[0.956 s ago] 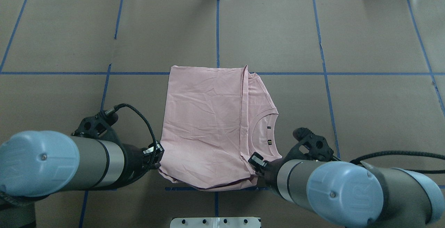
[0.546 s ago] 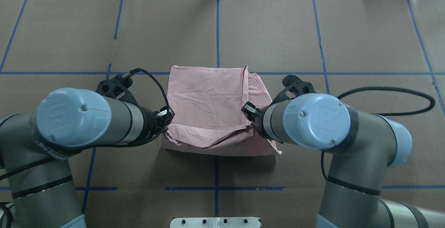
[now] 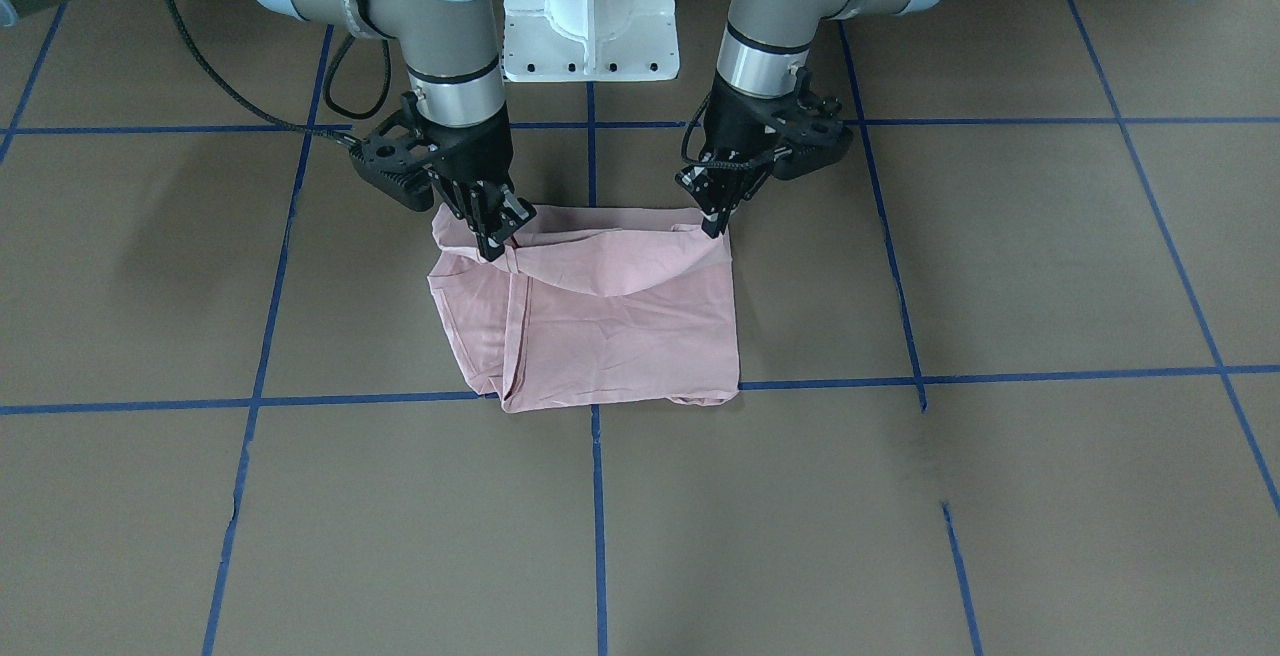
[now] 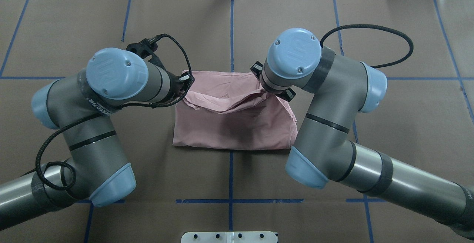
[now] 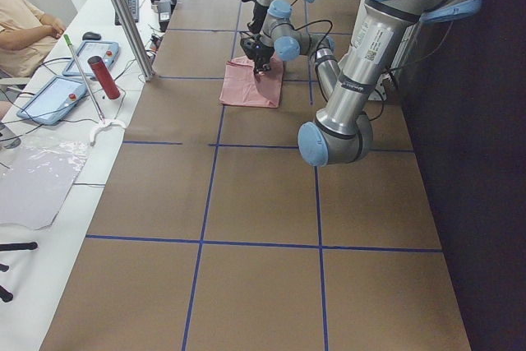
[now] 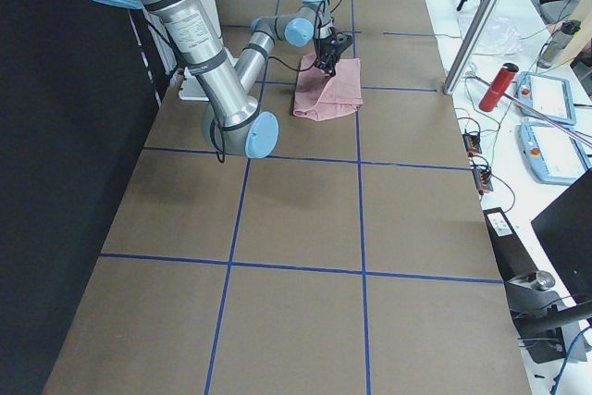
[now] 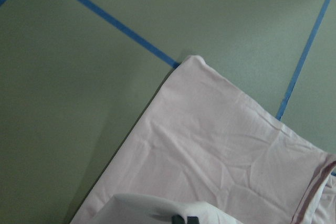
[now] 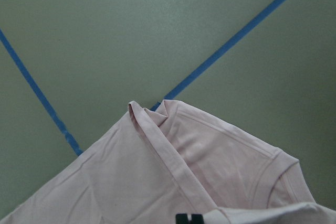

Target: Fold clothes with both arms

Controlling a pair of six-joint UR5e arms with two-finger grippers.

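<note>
In the front-facing view the pale pink T-shirt [image 3: 610,336] lies part-folded on the brown bench [image 3: 900,496]. One edge is lifted over the flat layer below. The left end effector [image 3: 713,223] is pressed together on one corner of that lifted edge and the right end effector [image 3: 497,239] pinches the other, with the cloth sagging in a shallow curve between them. From overhead, both wrists lean in over the shirt and hide most of the fingers. The raised edge bunches into soft creases, while the lower layer lies flat and roughly square. The two side views show only a small pink patch under both end effectors, too small to judge the grips. The left wrist view looks down on smooth fabric whose far corner meets the blue tape lines [image 7: 115,24], with a lifted fold at the bottom edge. The right wrist view shows a folded hem strip and a curved seam. The shirt looks light, limp and thin, so it should droop wherever it is unsupported. The best hold seems to be at the two corners of an edge, catching every layer and keeping the span taut.
</note>
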